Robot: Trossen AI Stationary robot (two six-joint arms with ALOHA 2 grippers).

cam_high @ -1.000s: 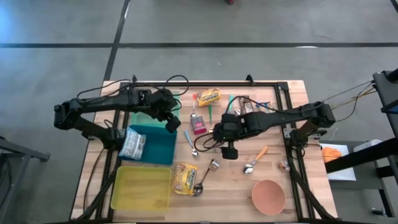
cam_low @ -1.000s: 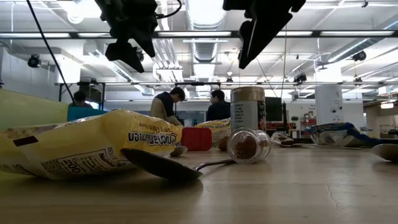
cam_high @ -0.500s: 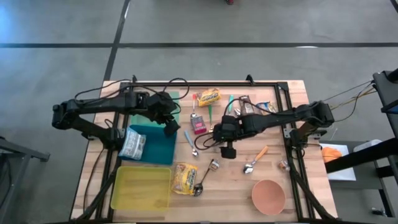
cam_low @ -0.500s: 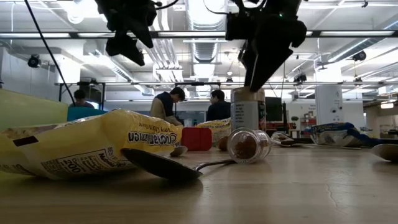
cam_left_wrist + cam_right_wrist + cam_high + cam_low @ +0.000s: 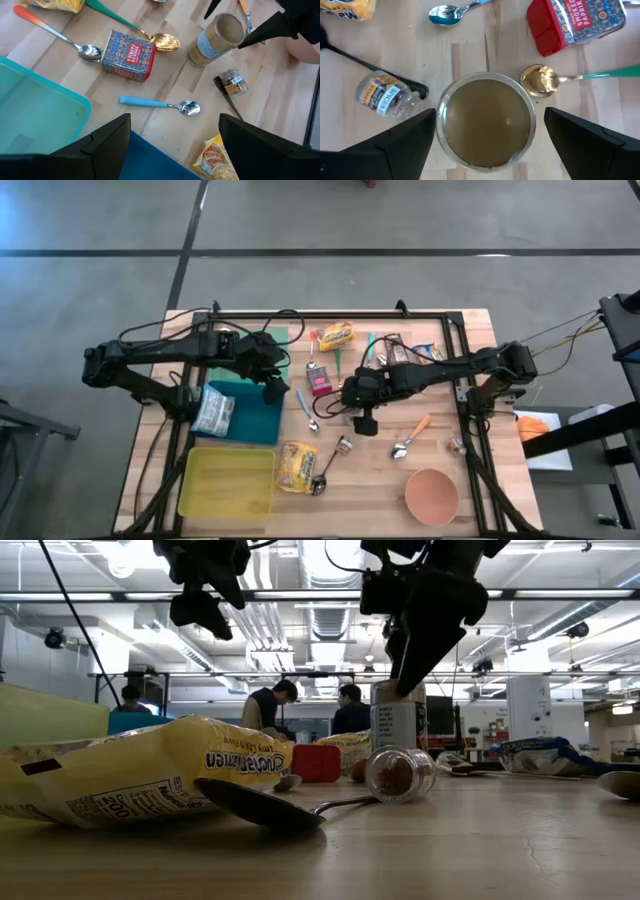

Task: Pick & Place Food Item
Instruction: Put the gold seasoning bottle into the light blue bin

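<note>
A tall round jar (image 5: 487,120) with a brown top stands upright on the wooden table, and also shows in the low view (image 5: 398,718). My right gripper (image 5: 487,147) hangs open just above it and points steeply down. Its fingers (image 5: 265,31) stand on either side of the jar's top without touching it. In the high view the right gripper (image 5: 366,422) hides the jar. My left gripper (image 5: 272,387) hangs open and holds nothing. It is above the right rim of the teal bin (image 5: 250,418), which holds a bag (image 5: 213,413).
Around the jar lie a small spice jar on its side (image 5: 384,94), a red paprika tin (image 5: 575,22), several spoons (image 5: 160,104) and a yellow noodle packet (image 5: 297,465). A yellow bin (image 5: 228,480) sits near left, and a pink bowl (image 5: 432,494) near right.
My right gripper has come down toward the tall jar, still open, until its fingers are level with the jar's top. My left gripper has drifted a little toward the table's near edge over the teal bin's rim, also still open.
</note>
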